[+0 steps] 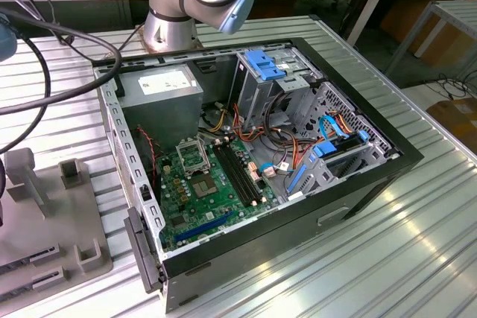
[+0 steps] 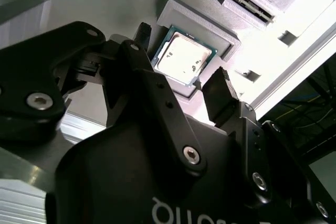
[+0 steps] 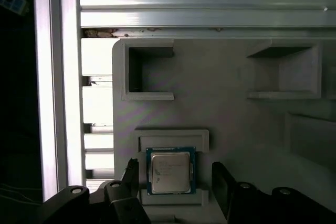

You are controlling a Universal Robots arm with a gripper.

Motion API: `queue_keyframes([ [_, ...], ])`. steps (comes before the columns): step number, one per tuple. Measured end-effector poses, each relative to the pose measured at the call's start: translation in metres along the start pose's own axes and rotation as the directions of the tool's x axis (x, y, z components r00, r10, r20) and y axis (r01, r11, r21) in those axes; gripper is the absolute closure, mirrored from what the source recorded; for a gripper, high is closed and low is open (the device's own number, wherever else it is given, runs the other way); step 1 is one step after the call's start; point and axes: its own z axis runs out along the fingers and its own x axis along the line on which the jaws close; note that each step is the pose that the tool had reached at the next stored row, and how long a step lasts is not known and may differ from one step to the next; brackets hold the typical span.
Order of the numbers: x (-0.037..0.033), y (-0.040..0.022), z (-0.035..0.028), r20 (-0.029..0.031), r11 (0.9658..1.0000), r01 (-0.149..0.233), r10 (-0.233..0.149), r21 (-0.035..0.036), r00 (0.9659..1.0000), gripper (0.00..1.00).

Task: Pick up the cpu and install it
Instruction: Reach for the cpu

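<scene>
The cpu [image 3: 169, 170] [image 2: 184, 59] is a small square chip with a silver-grey metal top. It lies flat in a recessed pocket of a grey holder block [image 3: 226, 114]. In both wrist views my gripper [image 3: 177, 179] [image 2: 181, 65] is open and straddles the cpu, with one black finger [image 3: 131, 178] on one side and the other finger [image 3: 223, 182] on the opposite side. A small gap separates each finger from the chip. In the exterior view the green motherboard [image 1: 209, 191] lies inside the open computer case [image 1: 373, 184], and its metal socket frame [image 1: 195, 156] is near the board's far end.
The grey holder has two more square pockets [image 3: 149, 74] [image 3: 286, 72] beyond the cpu. A grey fixture plate [image 1: 67, 214] sits at the exterior view's left of the case. Inside the case are a power supply [image 1: 160, 87], blue-tabbed drive cages [image 1: 264, 65] and loose cables [image 1: 298, 147]. The ribbed aluminium table [image 1: 387, 258] surrounds it.
</scene>
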Motion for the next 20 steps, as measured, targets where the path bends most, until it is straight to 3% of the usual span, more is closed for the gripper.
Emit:
queue_keyframes([
  [20,0.0027,0.0001,0.0061,0.0001,1.0000,0.000,0.000,0.0000,1.0000,0.33],
])
